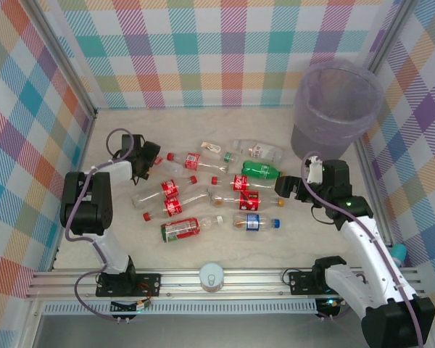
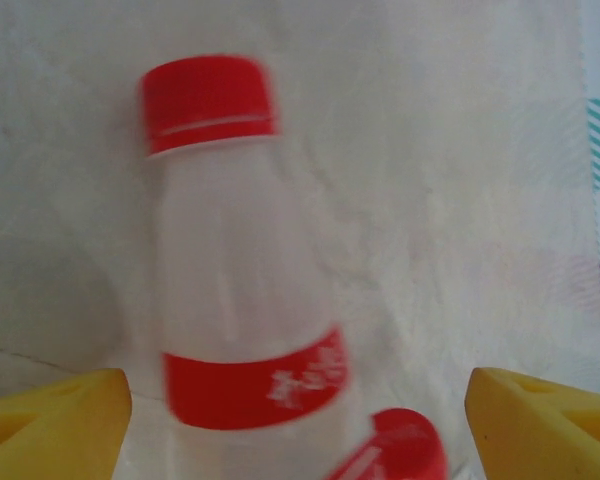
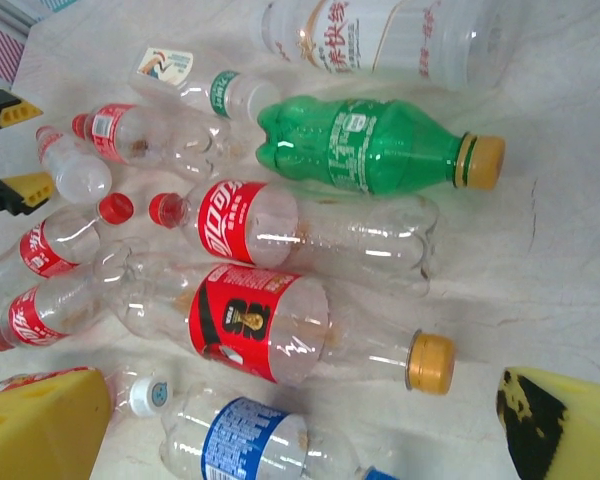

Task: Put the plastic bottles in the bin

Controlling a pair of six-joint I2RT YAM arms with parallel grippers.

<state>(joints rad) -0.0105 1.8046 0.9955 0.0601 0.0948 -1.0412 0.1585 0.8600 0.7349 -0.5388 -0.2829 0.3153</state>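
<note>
Left wrist shot is pretty blurry: a small clear plastic bottle with red cap and red label [image 2: 242,290], bottom cut off, lies untouched between the left gripper's [image 2: 300,425] spread yellow fingers. The right gripper [image 1: 284,190] hangs wide open by the other scattered plastic bottles [image 1: 241,182]. The round translucent grey-purple bin [image 1: 313,141] stands far right.

Pale marbled desk [image 1: 174,127]: clear plastic bottles [image 1: 180,230] lying clustered at centre; translucent grey-purple round bin [image 1: 333,109] standing at 2 o'clock.
</note>
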